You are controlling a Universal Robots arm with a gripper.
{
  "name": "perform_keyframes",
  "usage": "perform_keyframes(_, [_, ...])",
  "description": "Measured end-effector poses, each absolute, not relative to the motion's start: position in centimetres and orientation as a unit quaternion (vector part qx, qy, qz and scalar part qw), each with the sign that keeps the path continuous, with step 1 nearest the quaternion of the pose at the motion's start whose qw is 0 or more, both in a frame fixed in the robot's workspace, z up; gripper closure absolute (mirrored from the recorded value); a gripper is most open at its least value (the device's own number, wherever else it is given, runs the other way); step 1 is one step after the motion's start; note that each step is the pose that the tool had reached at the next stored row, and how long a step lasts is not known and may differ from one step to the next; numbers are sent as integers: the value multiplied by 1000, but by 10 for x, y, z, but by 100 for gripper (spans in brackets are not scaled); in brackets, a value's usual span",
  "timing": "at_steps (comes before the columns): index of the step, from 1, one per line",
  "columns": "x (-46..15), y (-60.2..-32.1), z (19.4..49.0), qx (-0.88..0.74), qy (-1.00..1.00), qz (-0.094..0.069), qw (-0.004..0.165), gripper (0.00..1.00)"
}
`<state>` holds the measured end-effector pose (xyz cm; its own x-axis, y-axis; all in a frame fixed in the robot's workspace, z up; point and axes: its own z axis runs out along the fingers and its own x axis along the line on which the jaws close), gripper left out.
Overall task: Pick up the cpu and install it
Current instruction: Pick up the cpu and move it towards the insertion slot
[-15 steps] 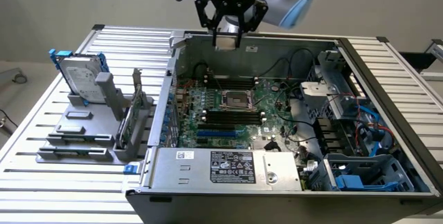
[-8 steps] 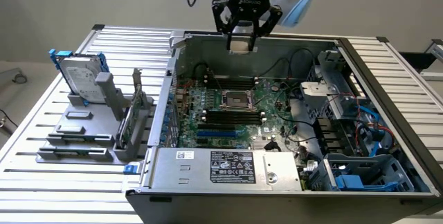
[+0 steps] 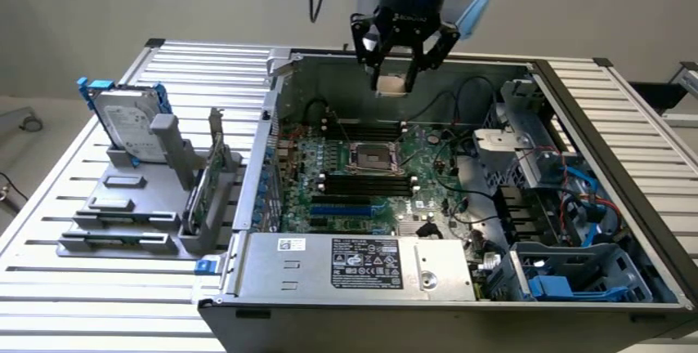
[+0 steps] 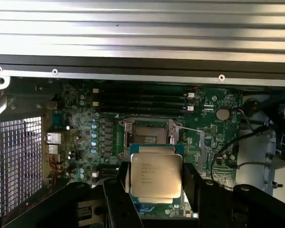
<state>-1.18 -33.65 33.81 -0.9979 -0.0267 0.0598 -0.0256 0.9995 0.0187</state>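
Note:
My gripper hangs high over the open computer case, above the far part of the green motherboard. It is shut on the cpu, a flat square chip with a silvery-grey top and printed text, held by its edges between the black fingers. In the exterior view the cpu shows as a pale square under the fingers. The metal-framed socket lies below and nearer the case front, uncovered. In the wrist view the socket sits just beyond the held cpu.
The case walls ring the motherboard. A power supply lies at the near end, with cables and blue drive bays at the exterior view's right. A silver hard drive in a blue bracket stands on a grey rack at the left.

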Motion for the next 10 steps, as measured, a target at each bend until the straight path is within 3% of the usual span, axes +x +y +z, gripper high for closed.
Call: perform_keyframes(10, [-25, -342, 322, 8, -999, -9, 30, 45])
